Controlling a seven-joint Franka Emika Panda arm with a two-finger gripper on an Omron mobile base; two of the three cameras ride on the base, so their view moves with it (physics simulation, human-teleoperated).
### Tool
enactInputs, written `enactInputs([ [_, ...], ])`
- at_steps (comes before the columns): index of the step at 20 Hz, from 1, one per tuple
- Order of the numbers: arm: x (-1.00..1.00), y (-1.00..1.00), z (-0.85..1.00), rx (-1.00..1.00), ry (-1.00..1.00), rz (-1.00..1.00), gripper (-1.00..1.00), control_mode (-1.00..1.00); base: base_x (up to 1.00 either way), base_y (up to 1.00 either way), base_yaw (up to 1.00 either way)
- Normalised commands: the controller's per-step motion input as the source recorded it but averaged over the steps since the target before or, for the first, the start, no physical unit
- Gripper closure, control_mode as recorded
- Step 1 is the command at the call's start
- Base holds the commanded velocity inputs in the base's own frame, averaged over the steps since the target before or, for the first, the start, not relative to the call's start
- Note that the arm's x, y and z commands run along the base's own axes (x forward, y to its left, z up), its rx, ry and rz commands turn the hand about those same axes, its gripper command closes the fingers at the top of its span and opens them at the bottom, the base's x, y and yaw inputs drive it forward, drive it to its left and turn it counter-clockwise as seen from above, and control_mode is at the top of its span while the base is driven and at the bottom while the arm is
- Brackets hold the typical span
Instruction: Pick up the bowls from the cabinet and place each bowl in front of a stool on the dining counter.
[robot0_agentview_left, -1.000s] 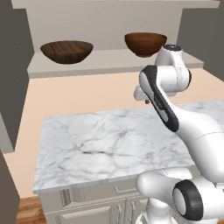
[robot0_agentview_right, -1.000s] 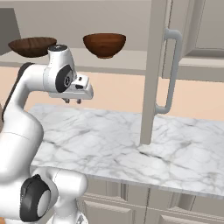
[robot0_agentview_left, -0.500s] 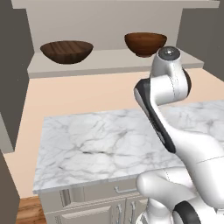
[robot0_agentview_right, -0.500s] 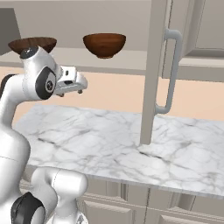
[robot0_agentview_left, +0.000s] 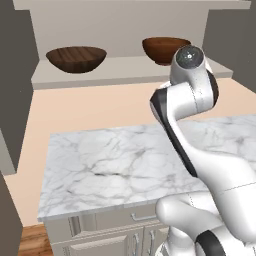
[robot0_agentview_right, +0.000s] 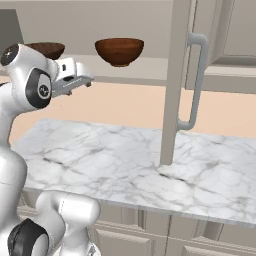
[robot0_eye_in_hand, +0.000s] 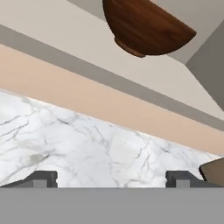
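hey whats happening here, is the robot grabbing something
Not yet. A white robot arm is raised in front of an open wall cabinet, its end effector open, holding nothing and aimed toward the shelf. Both wooden bowls sit there untouched: the wide shallow bowl on the left and the deeper reddish bowl to its right. The marble-topped base cabinet lies below the arm.

two wooden bowls (robot0_agentview_left: 76, 58) (robot0_agentview_left: 162, 49), one cabinet door (robot0_agentview_right: 176, 82), perhaps more
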Motion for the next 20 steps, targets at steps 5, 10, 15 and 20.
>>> enactInputs([
  [5, 0.24, 0.06, 0.27, -0.11, -0.05, 0.00, -1.00, -1.00, 0.00, 0.00, 0.00],
  [10, 0.59, 0.12, 0.32, -0.11, -0.02, 0.00, -1.00, -1.00, 0.00, 0.00, 0.00],
  [15, 0.49, 0.15, 0.38, -0.15, -0.01, 0.00, -1.00, -1.00, 0.00, 0.00, 0.00],
  [20, 0.40, 0.05, 0.12, -0.14, 0.04, 0.02, -1.00, -1.00, 0.00, 0.00, 0.00],
])
